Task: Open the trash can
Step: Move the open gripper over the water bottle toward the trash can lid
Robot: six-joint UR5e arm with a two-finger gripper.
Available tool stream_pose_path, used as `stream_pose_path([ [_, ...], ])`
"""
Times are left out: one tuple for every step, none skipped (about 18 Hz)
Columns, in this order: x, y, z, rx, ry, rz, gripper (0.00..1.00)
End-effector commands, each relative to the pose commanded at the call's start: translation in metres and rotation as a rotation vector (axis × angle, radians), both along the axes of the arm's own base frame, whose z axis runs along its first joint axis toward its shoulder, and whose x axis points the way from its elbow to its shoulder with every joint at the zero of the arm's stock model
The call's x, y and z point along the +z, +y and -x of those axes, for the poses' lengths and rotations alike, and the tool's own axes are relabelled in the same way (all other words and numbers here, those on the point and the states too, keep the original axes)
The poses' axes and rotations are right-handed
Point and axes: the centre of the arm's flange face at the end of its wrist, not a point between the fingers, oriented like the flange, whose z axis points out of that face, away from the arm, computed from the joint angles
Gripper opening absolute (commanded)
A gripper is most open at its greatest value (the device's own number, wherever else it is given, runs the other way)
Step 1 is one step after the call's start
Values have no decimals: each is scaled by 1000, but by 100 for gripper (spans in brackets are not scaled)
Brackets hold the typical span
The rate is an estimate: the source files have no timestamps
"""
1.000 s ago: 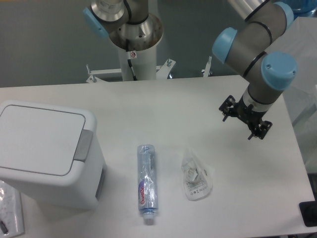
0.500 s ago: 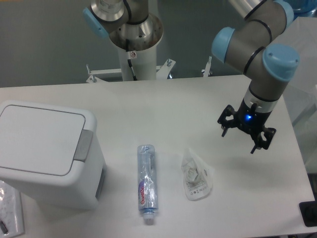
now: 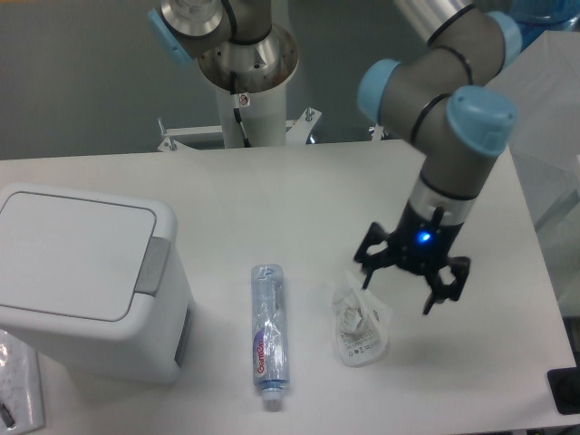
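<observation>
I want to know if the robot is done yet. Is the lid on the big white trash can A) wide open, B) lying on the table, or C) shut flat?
C: the trash can has its white lid lying flat on top, and the gripper is far off to the right, beside the crumpled bag.

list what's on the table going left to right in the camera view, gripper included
trash can → flattened plastic bottle → crumpled clear wrapper → gripper, jaws open, at the wrapper's right edge
</observation>
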Motion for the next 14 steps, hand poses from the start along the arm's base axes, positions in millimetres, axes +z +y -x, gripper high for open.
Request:
stream_pose_path([
  [12, 10, -7, 5, -8, -28, 100],
  [24, 19, -12, 12, -22, -61, 100],
  [33, 25, -16, 25, -42, -88, 100],
  [44, 33, -21, 38, -56, -114, 100],
  [52, 42, -26, 50, -71, -133, 100],
  [62, 49, -32, 55, -72, -146, 100],
  [68, 55, -39, 47, -69, -152, 100],
  [74, 61, -50, 33, -66, -158, 100],
  [74, 68, -64, 17, -71, -156, 100],
  [85, 70, -80, -6, -76, -172, 100],
  [87, 75, -93, -33, -100, -192, 100],
  [88, 77, -101, -44, -132, -211, 100],
  [97, 73, -109, -35, -150, -225, 100],
  [99, 69, -115, -17, -170, -225, 100],
])
